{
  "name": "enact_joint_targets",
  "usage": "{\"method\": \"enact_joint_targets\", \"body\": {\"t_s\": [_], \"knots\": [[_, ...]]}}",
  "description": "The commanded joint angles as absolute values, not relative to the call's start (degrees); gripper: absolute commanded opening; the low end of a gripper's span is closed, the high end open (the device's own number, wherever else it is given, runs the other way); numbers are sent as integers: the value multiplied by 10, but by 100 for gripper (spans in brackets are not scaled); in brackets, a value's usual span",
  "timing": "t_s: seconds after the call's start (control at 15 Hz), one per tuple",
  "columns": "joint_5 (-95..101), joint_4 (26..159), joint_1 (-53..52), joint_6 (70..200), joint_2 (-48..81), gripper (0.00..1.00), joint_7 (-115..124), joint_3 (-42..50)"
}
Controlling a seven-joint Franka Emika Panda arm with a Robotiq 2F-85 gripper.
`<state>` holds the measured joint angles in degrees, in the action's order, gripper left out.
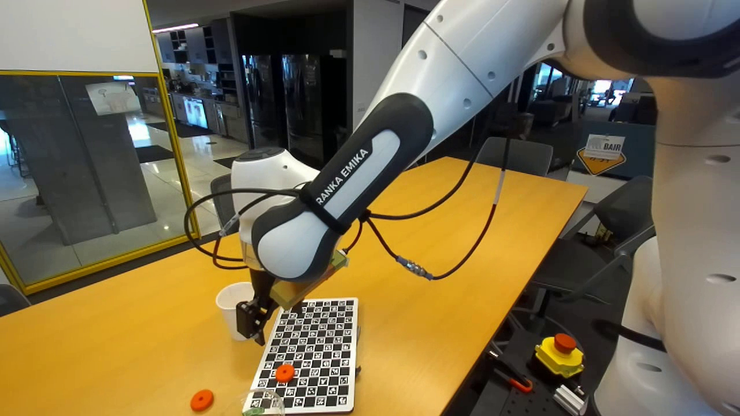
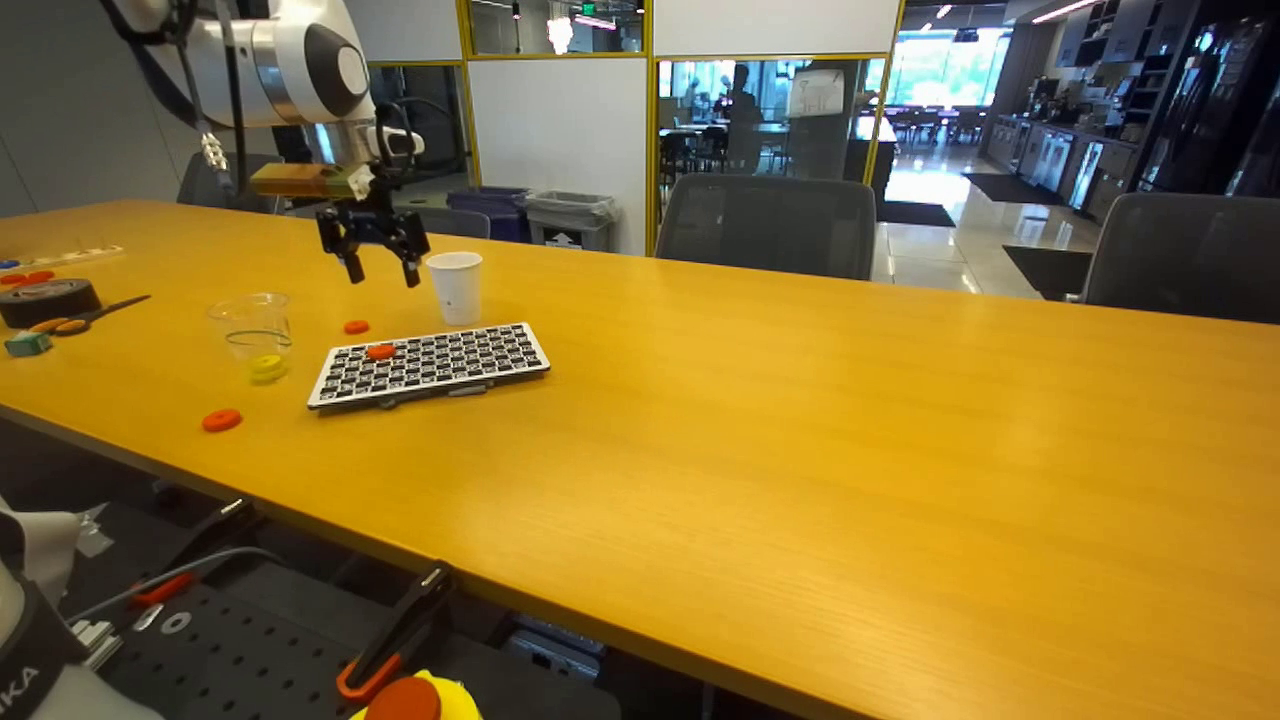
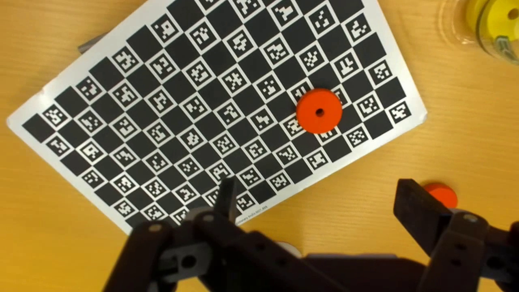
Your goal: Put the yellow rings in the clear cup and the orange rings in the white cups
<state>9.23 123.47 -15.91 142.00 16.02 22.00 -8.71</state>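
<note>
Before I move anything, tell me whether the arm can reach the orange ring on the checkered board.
Probably yes: the gripper is open and empty, and nothing covers the orange ring lying flat on the checkered board.

In an exterior view, right of the gripper (image 2: 384,275) stands a tapered white cup (image 2: 457,290); left, a clear plastic cup (image 2: 250,318) holding yellow rings (image 2: 267,369); below, a checkered board (image 2: 468,355) bearing an orange ring (image 2: 381,352).
</note>
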Motion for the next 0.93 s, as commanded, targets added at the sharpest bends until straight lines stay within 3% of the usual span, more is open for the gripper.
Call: {"method": "enact_joint_targets", "body": {"t_s": [0.0, 0.87], "knots": [[87, 1199, -172, 1406, 210, 100, 246, -76], [83, 1202, -210, 1425, 265, 100, 296, -64]]}}
